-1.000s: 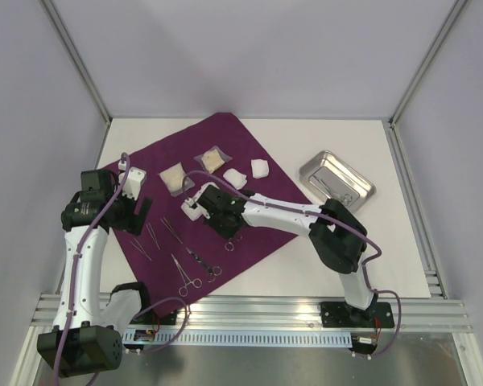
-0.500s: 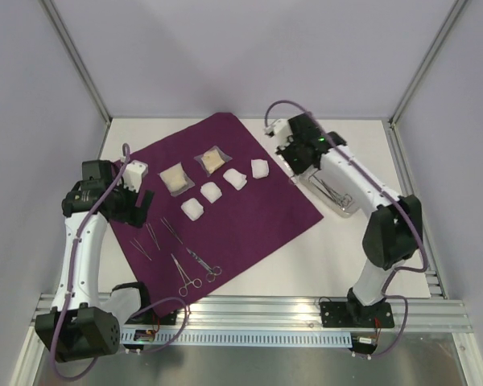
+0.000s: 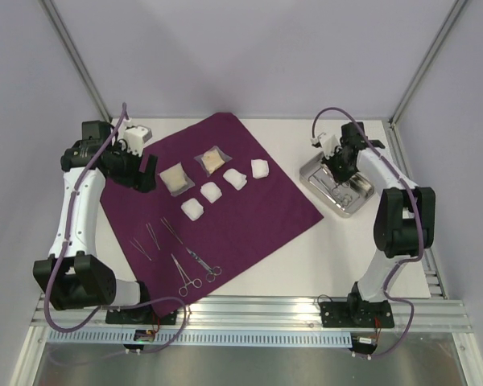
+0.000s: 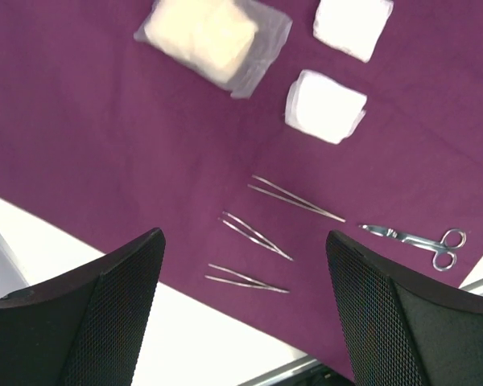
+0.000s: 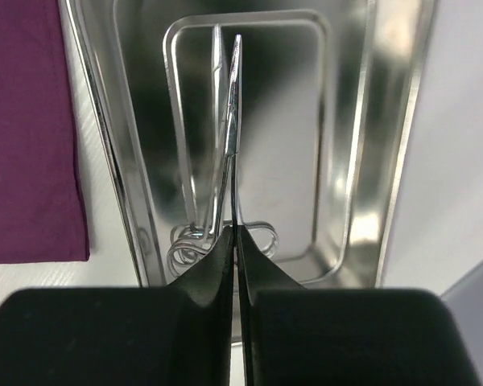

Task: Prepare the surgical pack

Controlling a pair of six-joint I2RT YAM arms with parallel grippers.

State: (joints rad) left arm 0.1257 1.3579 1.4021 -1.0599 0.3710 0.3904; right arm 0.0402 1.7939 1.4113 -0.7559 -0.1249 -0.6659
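Just beyond the tips of the right jaws, which are shut on them near the rings, the thin steel forceps (image 5: 228, 121) are being held lengthwise above the shiny steel tray (image 5: 354, 161), ring handles nearest the tips and mirroring in its floor. Being light, stiff and slick, they are probably calling for this pinch across the shanks just past the rings. Below the left jaws, which are standing spread wide and holding nothing, the dark-purple cloth (image 4: 105, 145) is lying flat on the table (image 4: 185, 330), carrying three slim tweezers (image 4: 258, 236) under the gap, small scissors (image 4: 410, 238) beside one finger, and white gauze pads (image 4: 326, 104) and a tan packet (image 4: 201, 32) farther past the tips, looking soft and best taken lightly at an edge.
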